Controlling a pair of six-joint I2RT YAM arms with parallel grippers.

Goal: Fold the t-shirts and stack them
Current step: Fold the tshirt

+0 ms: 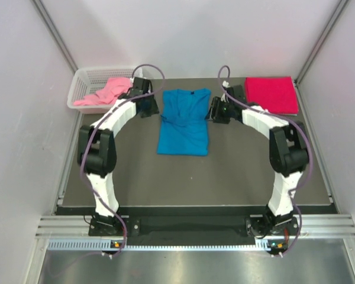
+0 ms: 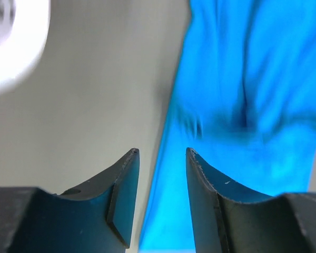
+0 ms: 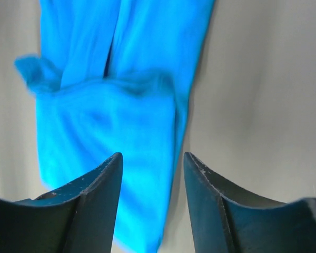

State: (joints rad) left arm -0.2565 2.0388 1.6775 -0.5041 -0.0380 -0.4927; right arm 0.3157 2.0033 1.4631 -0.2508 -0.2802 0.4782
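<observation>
A bright blue t-shirt (image 1: 183, 121) with a blue collar lies in the middle of the dark mat, its sleeves folded inward. My left gripper (image 1: 149, 108) hovers at the shirt's left edge near the collar end. In the left wrist view this gripper (image 2: 162, 153) is open, with the blue cloth (image 2: 242, 79) below and nothing between the fingers. My right gripper (image 1: 216, 112) sits at the shirt's right edge. It is open too in the right wrist view (image 3: 152, 155), above the shirt's edge (image 3: 110, 116). A crimson red t-shirt (image 1: 271, 94) lies folded at the back right. A light pink t-shirt (image 1: 106, 92) is bunched in the basket.
A white mesh basket (image 1: 83, 80) stands at the back left corner, and it shows as a white blur (image 2: 10, 42) in the left wrist view. Pale walls close in the left, right and back. The mat's front edge runs just ahead of the arm bases.
</observation>
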